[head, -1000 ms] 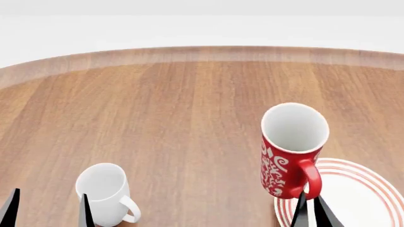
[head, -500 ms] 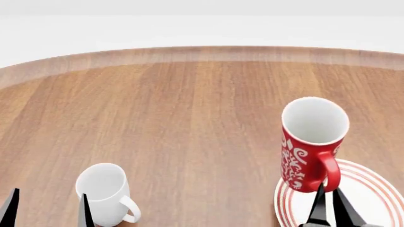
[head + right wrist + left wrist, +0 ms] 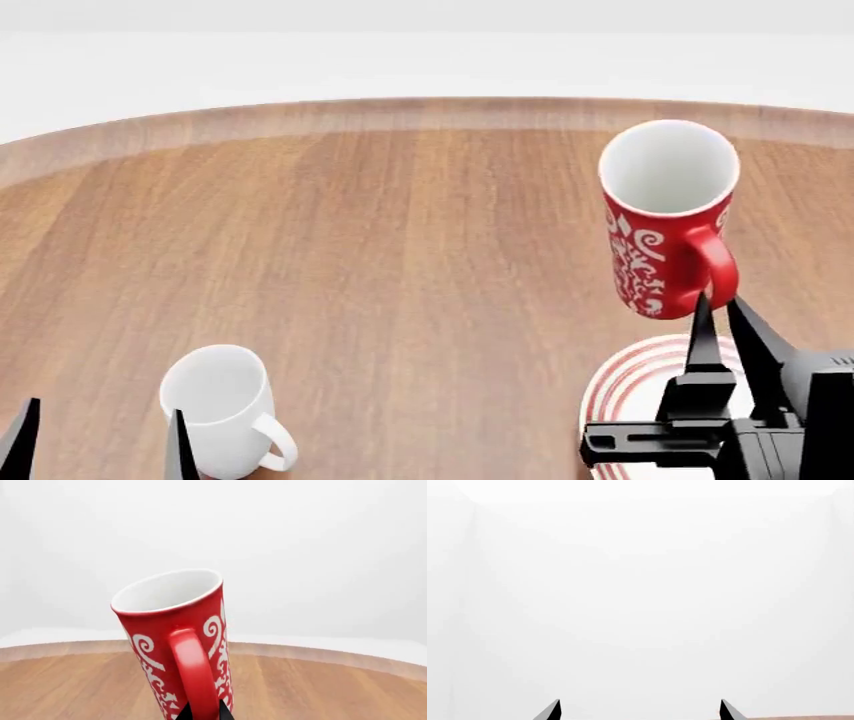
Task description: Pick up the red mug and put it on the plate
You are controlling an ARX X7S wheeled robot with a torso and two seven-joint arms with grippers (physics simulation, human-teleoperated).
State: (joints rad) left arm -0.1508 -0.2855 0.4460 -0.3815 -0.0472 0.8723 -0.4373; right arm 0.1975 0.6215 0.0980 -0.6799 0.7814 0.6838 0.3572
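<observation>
**Q:** Fingers first: how do ours stand?

**A:** Our right gripper (image 3: pixel 721 305) has its two black fingers closed upon the red loop handle (image 3: pixel 195 672) of the tall red mug with white ornamental pattern (image 3: pixel 663 215); the right wrist view shows the tips pinched at the handle's lower part. Our left gripper (image 3: pixel 100 430) has its fingers spread apart and grasps nothing, just beside the plain white mug (image 3: pixel 220 405).

**Q:** Where is the red mug, and how far have we come?

**A:** It hangs in the air, tilted a little, above the round wooden table (image 3: pixel 347 250) and beyond the far edge of the round white plate with concentric red rings (image 3: pixel 627 385). We judge the pick-up done; lowering the mug onto the plate and releasing it remain.

**Q:** What differs from half a second earlier?

**A:** The mug then sat lower in the head view, its base overlapping the plate's rim. It has since risen and moved farther off, and more of our right arm shows. The white mug has not moved.
</observation>
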